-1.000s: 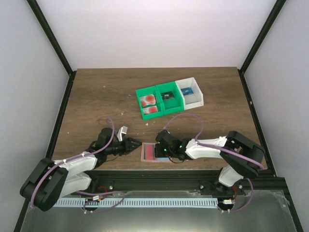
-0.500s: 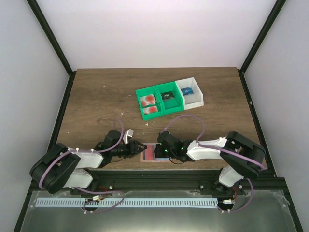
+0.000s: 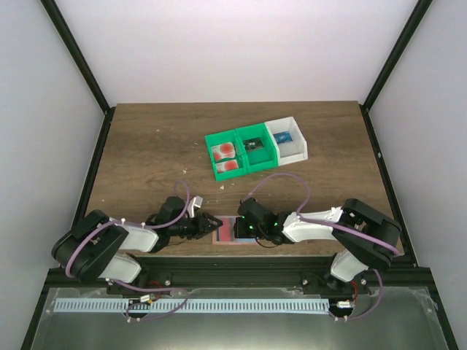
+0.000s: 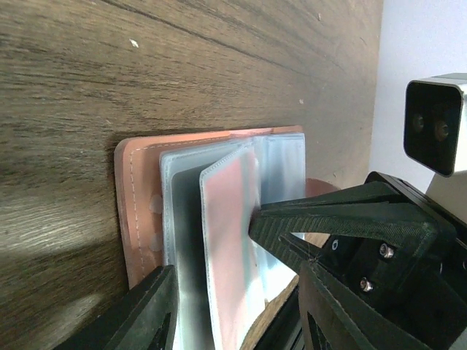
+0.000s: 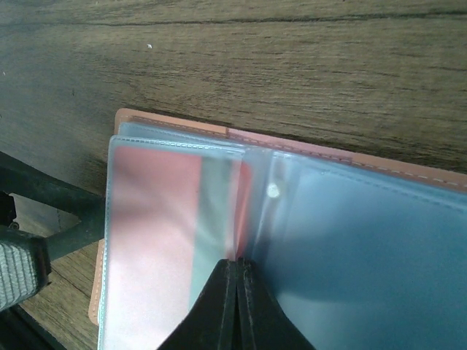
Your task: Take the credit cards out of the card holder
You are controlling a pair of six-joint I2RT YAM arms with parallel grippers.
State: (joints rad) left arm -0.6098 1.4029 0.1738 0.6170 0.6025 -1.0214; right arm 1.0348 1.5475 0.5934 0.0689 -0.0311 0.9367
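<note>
Card holder [image 3: 232,230]. Lies open and flat at the near edge of the wooden table [image 3: 146,146], about centre, between the two grippers. Shows a salmon-pink cover underneath with pale stitching along the rim, and clear blue-grey sleeves fanned above it.

Left arm [image 3: 124,240]. Stretches low along the near edge from the left. Right arm [image 3: 314,224]. Comes in low from the right, with a purple cable [image 3: 288,179] looping over it.

Green bin [image 3: 235,153] and white bin [image 3: 288,138]. Sit side by side far of centre, well apart from the card holder. Hold a dark item [image 3: 253,144] in the green bin's right compartment and a blue item [image 3: 284,135] in the white one, both too small to read.

Left gripper [image 3: 211,222]. Stands with jaws apart at the card holder's left edge, sleeves passing between the fingers; cannot tell whether touching them.

Right gripper [image 5: 235,264]. Closed, fingertips pressed together, pinching the card holder's clear plastic. Rests its tip at the fold between the red-backed sleeve and the blue-grey panel to its right.

Credit cards [image 3: 225,151]. Two in the green bin's left compartment, one far and one near, pale with a red blot. One more, reddish-pink [image 5: 157,211], inside the raised left sleeve. Faces blurred by the plastic; no lettering readable.

Snap stud [image 5: 273,191]. Small pale dot on a sleeve beside the fold.
</note>
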